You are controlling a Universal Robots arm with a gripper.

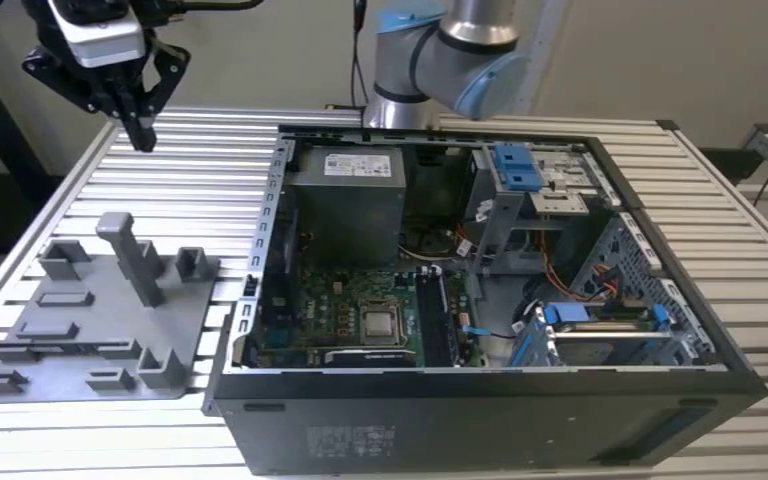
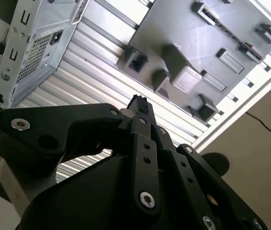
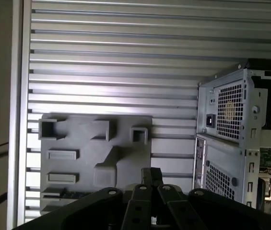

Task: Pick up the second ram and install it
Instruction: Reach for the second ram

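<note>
We are looking at the gripper (image 1: 143,138) hanging high over the far corner of the slatted tabletop (image 1: 204,170), on the exterior view's left, with its black fingers pointing straight down. The fingers are meeting at their tips, so we are reading the gripper as narrowed right down, and we are finding nothing between them. In the second wrist view the gripper (image 2: 139,102) is showing the same pinched tip, and in the first wrist view the gripper (image 3: 150,174) is hovering above the near edge of the gray fixture plate (image 3: 97,143).

That gray fixture plate (image 1: 104,310) is lying flat on the tabletop, just beside the open computer case (image 1: 491,420) and well below the gripper. A tall post (image 1: 131,255) is standing upright on it among lower blocks. Along the plate's near edge we are making out a thin dark strip seated in a long holder, which we are taking for the second ram (image 1: 75,345). In the first wrist view the second ram (image 3: 73,194) is showing as a dark line at the plate's edge. It is sitting well apart from the gripper.

Inside the case, the power supply (image 1: 344,195) is sitting above the motherboard (image 1: 337,315), and blue latches (image 1: 518,165) are showing toward the exterior view's right. The arm (image 1: 471,60) is rising behind the case.
</note>
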